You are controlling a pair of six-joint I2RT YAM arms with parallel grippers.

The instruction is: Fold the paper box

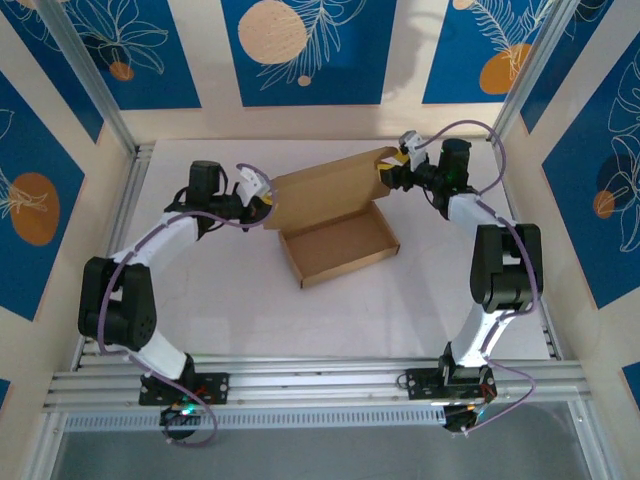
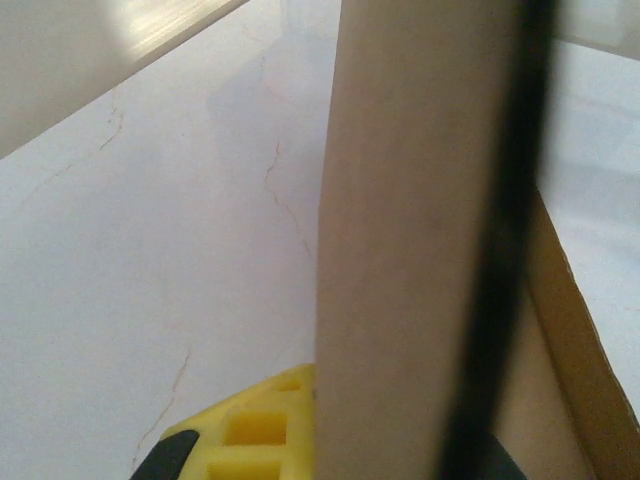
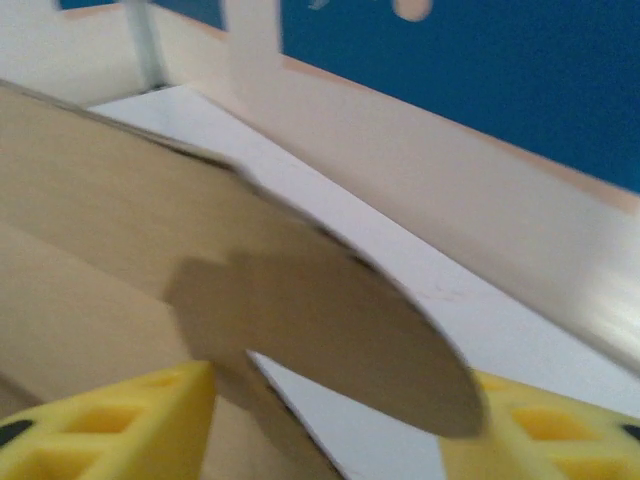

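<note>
The paper box is brown cardboard: a shallow open tray in the middle of the table with its lid panel standing up behind it. My left gripper is shut on the lid's left end. In the left wrist view the cardboard panel runs beside a yellow finger, its near edge a dark blurred strip. My right gripper is at the lid's right end. Its yellow fingers stand apart, open, with a rounded flap lying between them, its tip reaching the right finger.
The white table is fenced by an aluminium frame and blue-patterned walls. The back wall's base runs close behind the right gripper. A metal rail crosses the near edge at the arm bases.
</note>
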